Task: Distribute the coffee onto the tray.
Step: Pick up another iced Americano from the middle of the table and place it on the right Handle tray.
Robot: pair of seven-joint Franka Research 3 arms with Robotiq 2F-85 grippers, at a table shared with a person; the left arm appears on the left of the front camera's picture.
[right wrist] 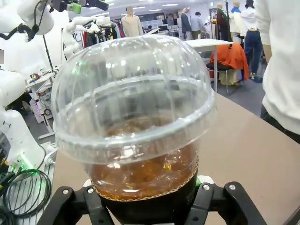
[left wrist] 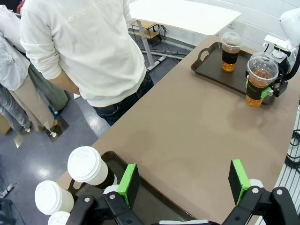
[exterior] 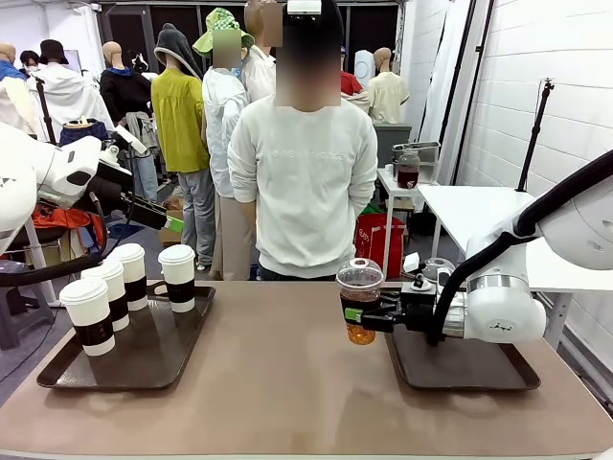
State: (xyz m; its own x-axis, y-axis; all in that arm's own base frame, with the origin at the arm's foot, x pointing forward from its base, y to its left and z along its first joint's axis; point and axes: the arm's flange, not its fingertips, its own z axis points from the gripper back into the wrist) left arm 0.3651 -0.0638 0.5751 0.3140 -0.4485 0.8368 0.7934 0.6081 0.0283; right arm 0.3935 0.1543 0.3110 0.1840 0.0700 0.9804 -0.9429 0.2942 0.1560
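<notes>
Your right tool (exterior: 369, 316) sits centre-right in the front view, closed on a clear plastic dome-lidded cup of brown liquid with a dark sleeve (exterior: 359, 300), held upright above the brown desk (exterior: 287, 383) just left of the dark right-hand tray (exterior: 465, 369). In the right wrist view that cup (right wrist: 136, 122) takes up the middle of the frame, its sleeve gripped at the bottom edge.

Your left tool (left wrist: 185, 180) hangs at the bottom of the left wrist view, green pads (left wrist: 127, 185) spread wide with nothing between them, over the edge of the dark left-hand tray (left wrist: 154, 206). In the front view the left arm is raised at the upper left.

On the left tray (exterior: 144, 359), lower left of the front view, stand four white paper cups with white lids and dark brown sleeves (exterior: 110, 292), upright and close together.

Upper right of the left wrist view, a second clear dome-lidded cup (left wrist: 229, 51) stands on the right tray (left wrist: 208, 63), near the held one (left wrist: 259, 79).

Beyond the desk a person in a white sweatshirt (exterior: 305, 187) stands at the far edge.
</notes>
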